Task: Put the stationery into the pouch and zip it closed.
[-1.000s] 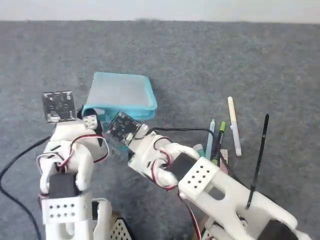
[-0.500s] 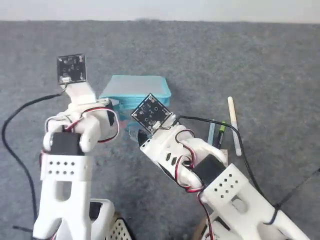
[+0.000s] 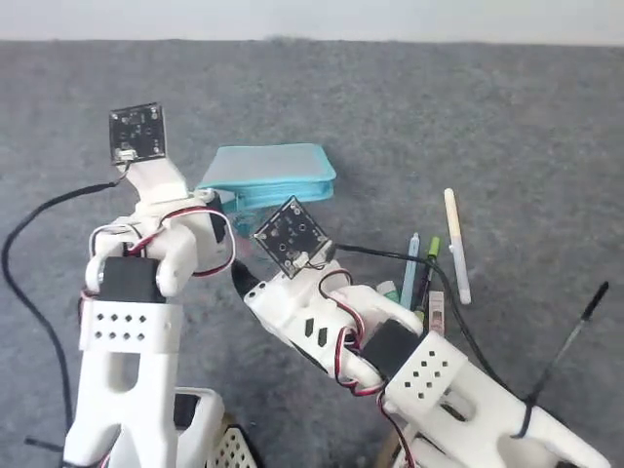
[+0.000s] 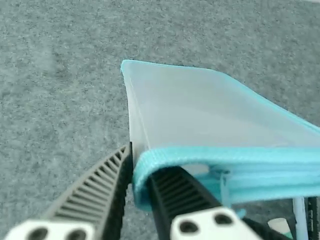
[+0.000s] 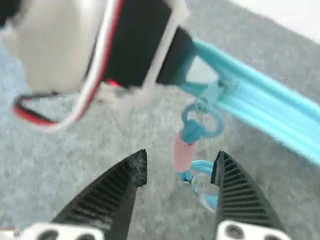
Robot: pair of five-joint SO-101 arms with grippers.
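Currently L gripper point(image 4: 134, 182) is clamped on the pouch point(image 4: 200, 110) corner. R gripper point(image 5: 180, 170) has jaws apart w/ zip pull point(image 5: 186, 147) between them. Pens point(image 3: 421, 271) lie on table point(image 3: 487, 117) beside pouch.

The left arm point(image 3: 127, 302) and right arm point(image 3: 409, 375) are white shells with black servos, red-black wires and black cables; a square circuit board point(image 3: 136, 134) tops each. The left claw point(image 4: 137, 165) and right claw point(image 5: 181, 160) are black and ridged.

Your table point(image 3: 487, 117) lies under grey felt from edge to edge; a pale wall point(image 3: 312, 19) runs behind it.
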